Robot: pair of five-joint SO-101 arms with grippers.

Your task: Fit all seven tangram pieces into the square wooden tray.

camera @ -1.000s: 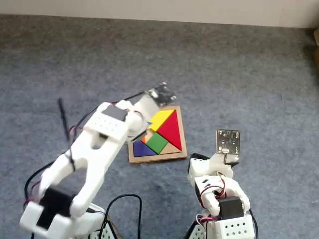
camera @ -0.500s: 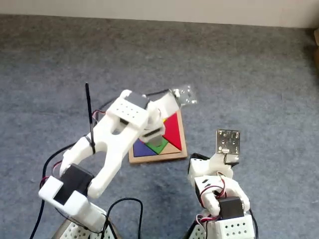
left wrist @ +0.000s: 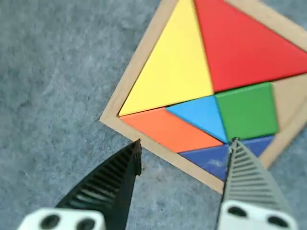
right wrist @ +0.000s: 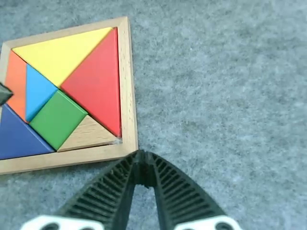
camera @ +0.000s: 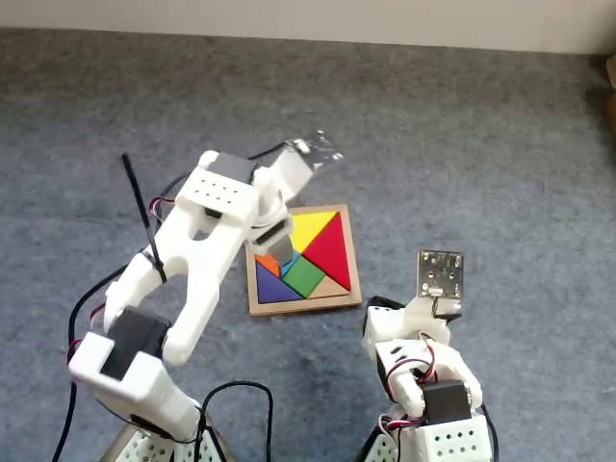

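**Wooden tray lying packed with colour between two arms**

The square wooden tray [camera: 304,306] is lying flat on the grey carpet [camera: 462,125], just ahead of both arm bases. Inside it, the yellow triangle [left wrist: 175,72] and the red triangle [left wrist: 244,43] are sitting edge to edge across the far half. The orange piece [left wrist: 168,129] is running along one rim, with the light blue triangle [left wrist: 201,114], the green square [left wrist: 247,110] and the dark blue triangle [left wrist: 211,159] fitting against one another beside it. A pale wood-coloured triangle [right wrist: 88,134] is filling the last corner; I cannot tell whether it is a piece or bare tray floor.

The left gripper [left wrist: 186,143] is hovering over the tray's rim by the orange piece, its jaws standing wide apart and gripping nothing. The right gripper [right wrist: 142,155] is hanging over the carpet just outside the tray's near rim, its jaws pressing together at the tips with nothing between them.
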